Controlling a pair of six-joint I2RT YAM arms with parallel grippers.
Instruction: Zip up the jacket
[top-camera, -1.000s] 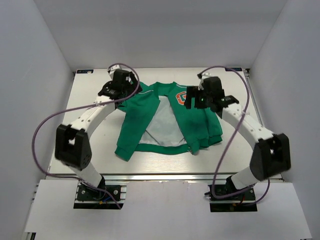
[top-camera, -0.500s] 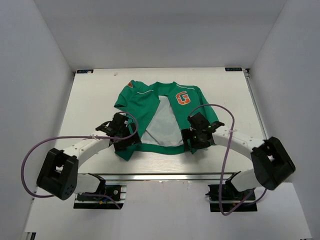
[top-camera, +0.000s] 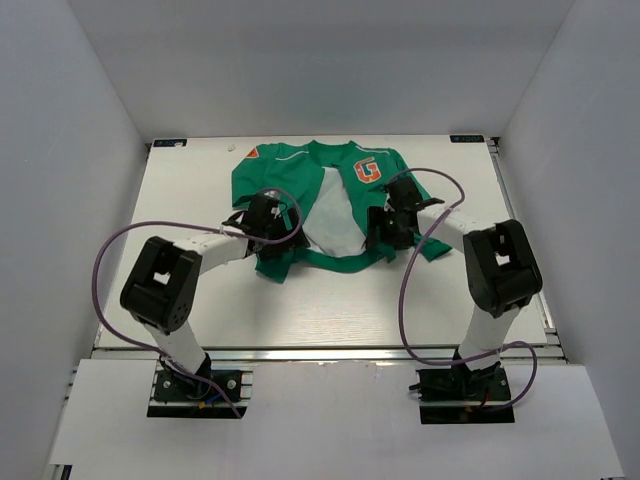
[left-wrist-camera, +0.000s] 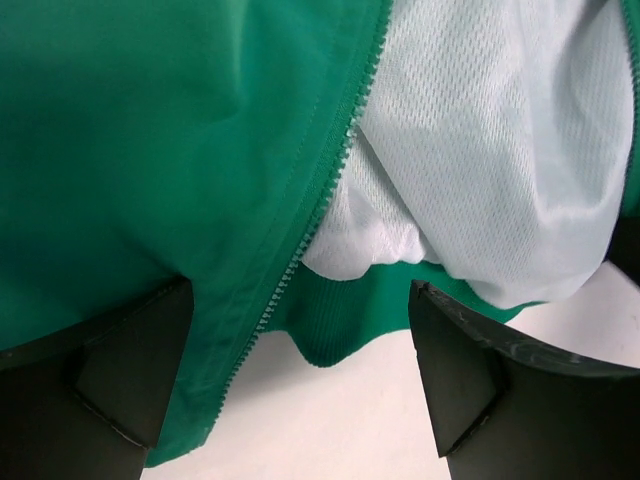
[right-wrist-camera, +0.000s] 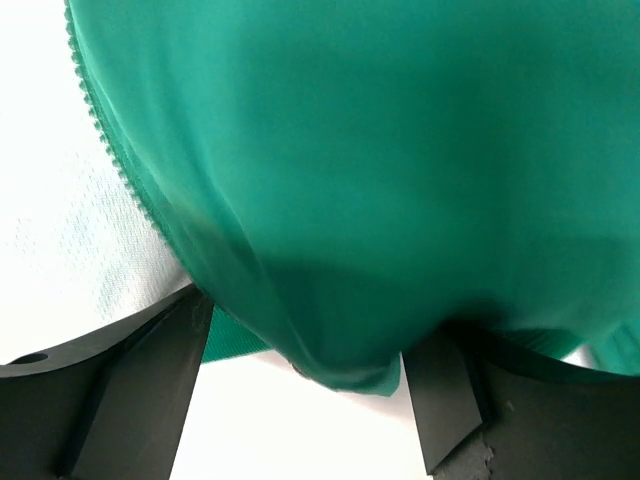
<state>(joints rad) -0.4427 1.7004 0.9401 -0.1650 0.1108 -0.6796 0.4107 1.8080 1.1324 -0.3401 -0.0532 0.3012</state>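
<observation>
Top external view: the jacket (top-camera: 285, 185) has been shifted farther back on the tabletop (top-camera: 330, 310), still unzipped, with the left hand (top-camera: 263, 224) and right hand (top-camera: 386, 227) held released astride its lower front edges, so zipping remains unstarted.

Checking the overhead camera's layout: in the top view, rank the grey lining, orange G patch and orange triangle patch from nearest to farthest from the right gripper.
From the right gripper:
1. grey lining, right beside it, image-left.
2. orange G patch, beyond it on the chest.
3. orange triangle patch, far image-left sleeve.
</observation>
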